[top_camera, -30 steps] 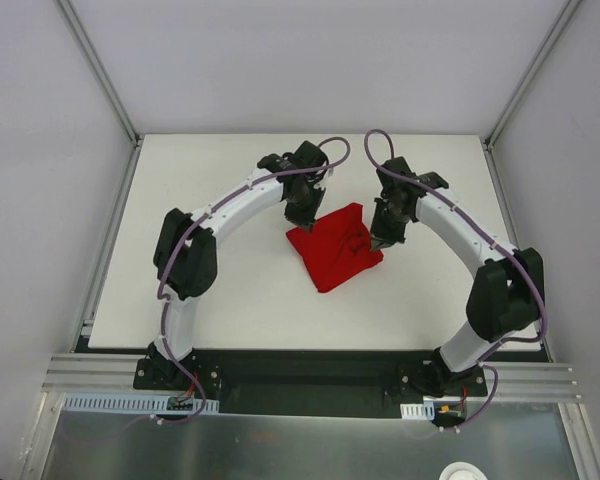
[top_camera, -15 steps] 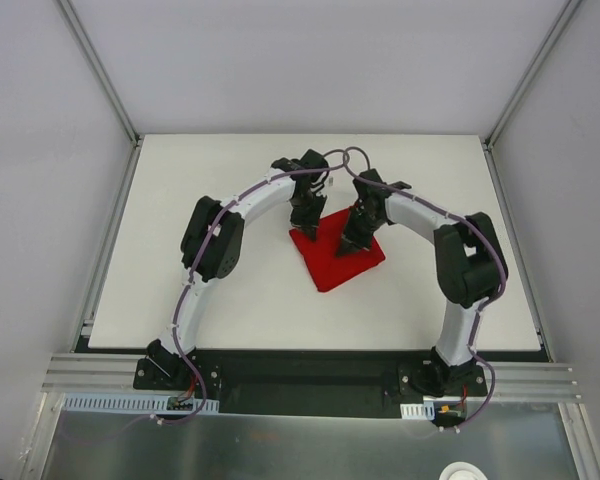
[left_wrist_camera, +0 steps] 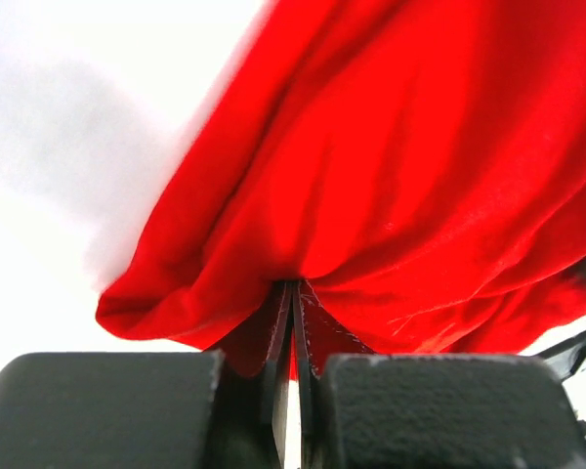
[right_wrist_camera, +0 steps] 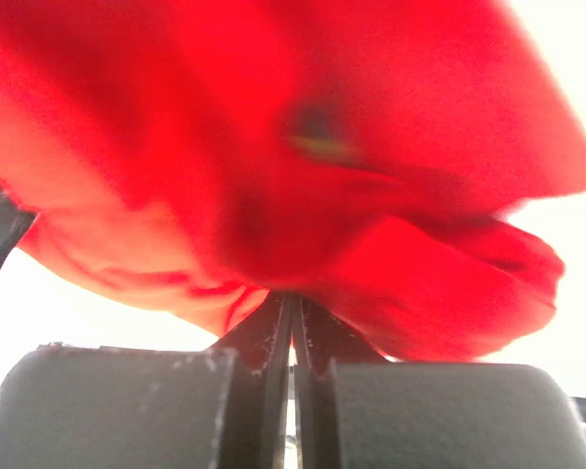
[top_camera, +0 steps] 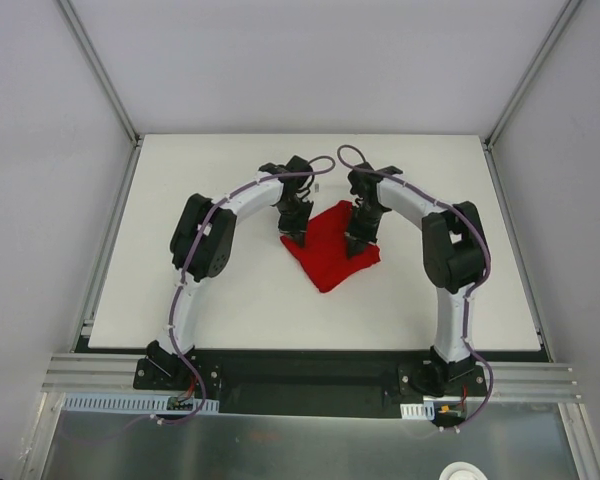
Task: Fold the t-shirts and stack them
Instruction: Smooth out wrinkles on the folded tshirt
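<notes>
Jaws pressed flat together, the left gripper (left_wrist_camera: 293, 298) has a pleat of the red t-shirt (left_wrist_camera: 391, 176) nipped at its very tip, and the cloth fans away from that pinch in taut folds. The right gripper (right_wrist_camera: 293, 308) is closed the same way on another bunch of the shirt, though its own view is too blurred for me to tell which edge it has.

Looking down over the arms, both claws stand near each other above the middle of the white table (top_camera: 210, 290), the left at the shirt's far-left edge and the right on its right side. The shirt is a compact, roughly diamond-shaped bundle between and below them, with its near corner pointing towards the arm bases.

Holding two points side by side like that looks meant to carry one edge across as a single line, so the fold lands even. I'd judge a fold is in hand. Nothing is stacked, and I see only this one shirt.
</notes>
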{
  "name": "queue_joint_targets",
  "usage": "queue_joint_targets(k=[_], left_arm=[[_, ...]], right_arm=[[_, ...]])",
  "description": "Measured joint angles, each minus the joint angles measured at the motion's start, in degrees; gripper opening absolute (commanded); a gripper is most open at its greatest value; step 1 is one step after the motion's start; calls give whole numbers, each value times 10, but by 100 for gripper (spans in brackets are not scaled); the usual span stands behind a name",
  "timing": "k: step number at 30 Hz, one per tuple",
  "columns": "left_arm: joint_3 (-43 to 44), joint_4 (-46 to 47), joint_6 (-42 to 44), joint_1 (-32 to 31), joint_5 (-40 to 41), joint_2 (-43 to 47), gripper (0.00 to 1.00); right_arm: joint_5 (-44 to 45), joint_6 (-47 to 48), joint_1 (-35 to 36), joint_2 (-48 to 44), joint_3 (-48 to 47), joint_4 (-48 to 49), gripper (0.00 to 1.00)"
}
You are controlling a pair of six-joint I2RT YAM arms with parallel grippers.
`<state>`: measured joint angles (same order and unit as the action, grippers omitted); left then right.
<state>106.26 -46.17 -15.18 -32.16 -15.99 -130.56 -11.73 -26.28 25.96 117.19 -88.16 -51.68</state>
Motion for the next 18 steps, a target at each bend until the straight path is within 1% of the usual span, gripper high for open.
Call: queue_joint_targets(k=[2, 5, 9, 14, 18], left_arm=[[-38, 7, 0, 6, 0, 22, 0], [-103, 15, -1, 9, -1, 60, 0], [-178, 20, -4, -1, 0, 107, 0], [-180, 11, -9, -48, -1, 110, 0], [-149, 3, -12, -90, 0, 96, 0]], right_arm=[[18, 12, -8, 10, -26, -25, 1], [39, 32, -18, 47, -91, -54, 1], [38, 49, -17, 97, -176, -70, 0], [18, 61, -12, 136, -246, -71, 1], [15, 67, -8, 137, -251, -73, 1]])
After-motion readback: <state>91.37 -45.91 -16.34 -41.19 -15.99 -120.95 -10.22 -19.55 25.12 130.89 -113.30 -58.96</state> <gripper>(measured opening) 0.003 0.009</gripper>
